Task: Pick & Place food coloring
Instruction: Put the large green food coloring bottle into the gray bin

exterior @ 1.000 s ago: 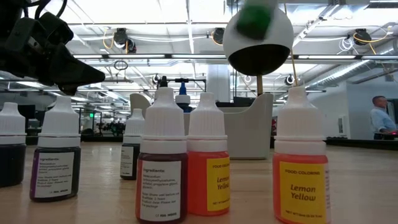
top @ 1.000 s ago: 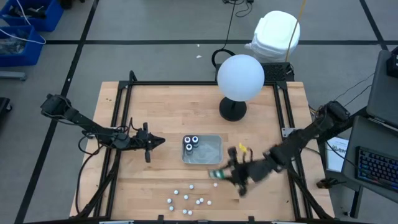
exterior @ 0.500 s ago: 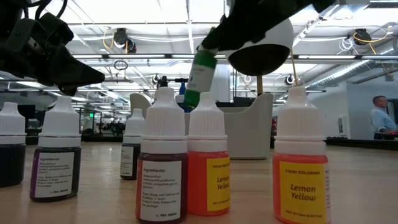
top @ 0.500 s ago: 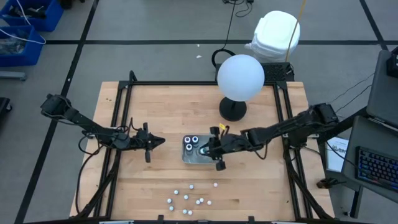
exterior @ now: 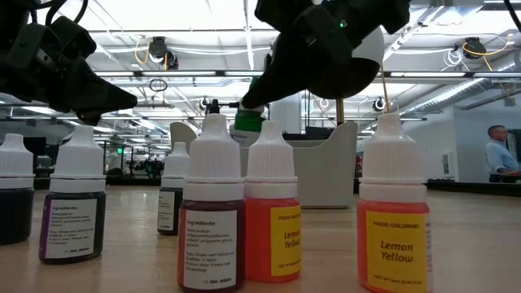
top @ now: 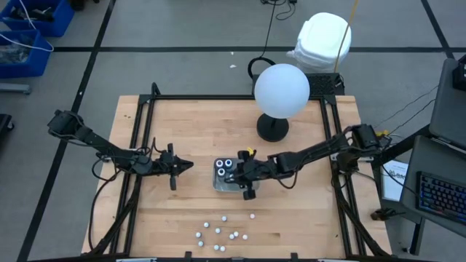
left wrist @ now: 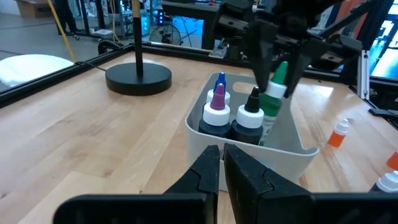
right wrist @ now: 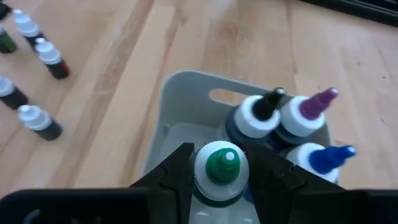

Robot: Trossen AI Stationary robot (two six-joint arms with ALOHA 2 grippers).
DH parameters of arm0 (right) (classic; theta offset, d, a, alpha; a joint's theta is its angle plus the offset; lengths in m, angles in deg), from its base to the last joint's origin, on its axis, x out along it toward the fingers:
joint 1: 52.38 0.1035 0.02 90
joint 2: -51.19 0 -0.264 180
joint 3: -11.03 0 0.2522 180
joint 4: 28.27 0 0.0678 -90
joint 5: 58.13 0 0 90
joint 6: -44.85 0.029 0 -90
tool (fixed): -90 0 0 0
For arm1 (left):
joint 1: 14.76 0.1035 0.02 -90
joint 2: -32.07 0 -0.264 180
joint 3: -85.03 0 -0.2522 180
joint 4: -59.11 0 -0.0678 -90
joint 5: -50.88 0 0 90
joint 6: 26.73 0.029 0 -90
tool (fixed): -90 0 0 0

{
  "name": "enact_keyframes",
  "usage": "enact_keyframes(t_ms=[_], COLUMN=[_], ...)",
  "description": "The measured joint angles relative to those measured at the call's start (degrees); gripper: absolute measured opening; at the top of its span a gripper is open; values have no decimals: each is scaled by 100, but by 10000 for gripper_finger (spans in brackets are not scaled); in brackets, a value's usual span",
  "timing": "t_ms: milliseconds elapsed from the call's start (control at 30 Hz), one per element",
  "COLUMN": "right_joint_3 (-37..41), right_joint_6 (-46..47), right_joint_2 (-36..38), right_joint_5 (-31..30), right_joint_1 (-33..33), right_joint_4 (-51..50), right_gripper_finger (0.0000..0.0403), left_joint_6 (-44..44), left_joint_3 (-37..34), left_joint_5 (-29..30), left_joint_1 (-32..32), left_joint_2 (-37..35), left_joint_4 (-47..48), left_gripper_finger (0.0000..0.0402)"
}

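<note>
1. We see a green-capped bottle (right wrist: 221,169) of food coloring, round with a white collar and tapered nozzle, clamped between the right gripper's (right wrist: 219,177) dark fingers (right wrist: 176,169), which press on its two sides.
2. That bottle hangs upright over the tray (left wrist: 205,142), just beside the bottles already standing inside.
3. The tray is a pale, smooth plastic bin with rounded corners and a slot handle in its wall; it sits near the middle of the wooden tabletop (top: 196,131).
4. Inside it stand three bottles: a black-tipped one (right wrist: 258,115), a purple-tipped one (right wrist: 305,114) and a blue-tipped one (right wrist: 317,160), clustered at the tray's left end.
5. More small white-capped bottles (top: 218,233) lie scattered on the tabletop's near edge; in the low view two carry "Lemon Yellow" labels (exterior: 394,236).
6. The left gripper (left wrist: 222,163) waits left of the tray, low over the tabletop, its fingers closed together on nothing.
7. A black round lamp base (left wrist: 138,78) stands far of the tray.
</note>
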Motion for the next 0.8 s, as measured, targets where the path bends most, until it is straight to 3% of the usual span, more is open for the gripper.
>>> enact_keyframes(t_ms=[800], right_joint_3=[175], right_joint_6=[33], right_joint_2=[-14], right_joint_5=[15], right_joint_1=[-180], right_joint_4=[387], right_gripper_finger=[116], left_joint_6=[11], left_joint_3=[0], left_joint_5=[4], left_joint_1=[0], left_joint_2=[0], left_joint_4=[-2], left_gripper_finger=[33])
